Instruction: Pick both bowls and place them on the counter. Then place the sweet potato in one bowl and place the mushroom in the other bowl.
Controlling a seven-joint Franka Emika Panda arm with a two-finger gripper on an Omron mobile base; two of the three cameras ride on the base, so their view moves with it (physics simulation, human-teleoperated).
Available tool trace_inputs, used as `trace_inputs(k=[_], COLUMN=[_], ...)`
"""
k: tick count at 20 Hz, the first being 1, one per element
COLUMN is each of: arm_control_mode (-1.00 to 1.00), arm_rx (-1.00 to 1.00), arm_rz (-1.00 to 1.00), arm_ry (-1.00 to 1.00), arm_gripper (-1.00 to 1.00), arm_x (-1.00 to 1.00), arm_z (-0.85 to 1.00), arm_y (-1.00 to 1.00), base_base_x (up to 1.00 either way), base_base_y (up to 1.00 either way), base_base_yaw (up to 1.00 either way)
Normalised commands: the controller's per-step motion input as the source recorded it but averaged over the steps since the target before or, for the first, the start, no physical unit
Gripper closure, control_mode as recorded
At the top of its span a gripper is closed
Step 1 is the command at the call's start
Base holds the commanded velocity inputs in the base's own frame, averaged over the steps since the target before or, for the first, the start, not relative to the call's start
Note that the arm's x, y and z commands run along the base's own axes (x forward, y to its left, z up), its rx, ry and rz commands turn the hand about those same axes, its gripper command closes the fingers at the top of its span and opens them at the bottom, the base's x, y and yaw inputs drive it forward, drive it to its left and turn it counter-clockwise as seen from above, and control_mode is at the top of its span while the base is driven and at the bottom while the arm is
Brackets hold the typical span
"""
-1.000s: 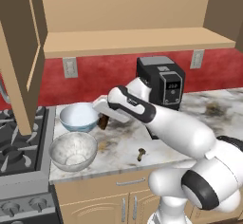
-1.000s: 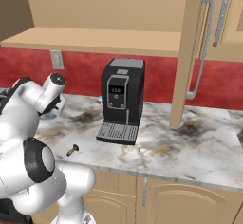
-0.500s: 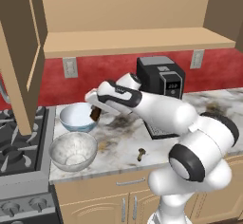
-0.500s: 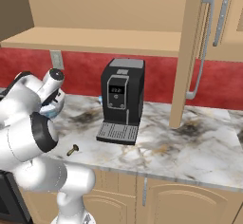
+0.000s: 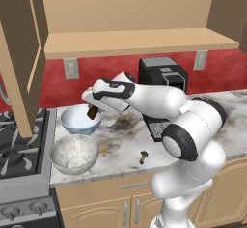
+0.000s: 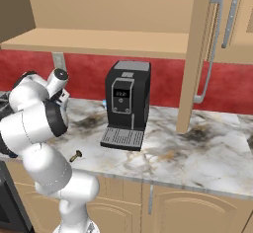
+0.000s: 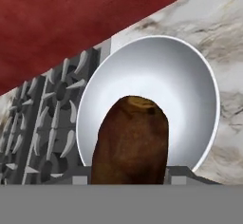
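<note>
Both bowls stand on the counter [image 5: 126, 142], so the step in hand is the sweet potato. I hold the potato [image 5: 91, 112] between my jaws, which are closed part-way around it; my gripper [image 5: 91, 114] hangs just over the blue bowl [image 5: 80, 120]. In the hand view the potato [image 7: 130, 140] fills the lower middle, with the bowl's pale inside [image 7: 156, 83] ringing it behind, so I judge I am lined up over the opening, though toward the bowl's right side rather than dead centre. Taking the blue bowl as my landmark: the grey bowl [image 5: 74, 153] sits just in front of it, toward the counter's front edge, near but apart. The stove [image 5: 17, 140] is beside the bowl on the left. The mushroom [image 5: 143, 157] lies on the marble well to the right and forward of the bowl, near the front edge; the right base view shows it [image 6: 75, 155] too. The coffee machine [image 5: 163, 79] stands behind and to the right. Next move, as I judge it: lower a little into the bowl and open the jaws so the potato drops inside, not on the rim. Then lift clear and go for the mushroom, bound for the grey bowl. The mushroom is tiny; that pick will want a careful, centred close.
</note>
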Motion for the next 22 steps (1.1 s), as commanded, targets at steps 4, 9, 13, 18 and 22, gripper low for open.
trace_inputs(k=[4,9,13,18,22], arm_control_mode=[-1.0,-1.0,-1.0,-1.0,-1.0], arm_rx=[0.0,0.0,0.0,0.0,0.0], arm_rz=[-0.01,-0.01,0.0,0.0,0.0], arm_ry=[0.0,-0.01,0.01,0.02,0.12], arm_gripper=[1.0,1.0,1.0,1.0,1.0], arm_x=[0.2,0.22,0.13,0.22,0.13], arm_z=[-0.26,-0.15,-0.02,0.0,-0.03], arm_y=[0.28,0.21,0.12,0.06,0.1], base_base_x=[0.0,0.0,0.0,0.0,0.0], base_base_y=[0.0,0.0,0.0,0.0,0.0], base_base_yaw=[0.0,0.0,0.0,0.0,0.0])
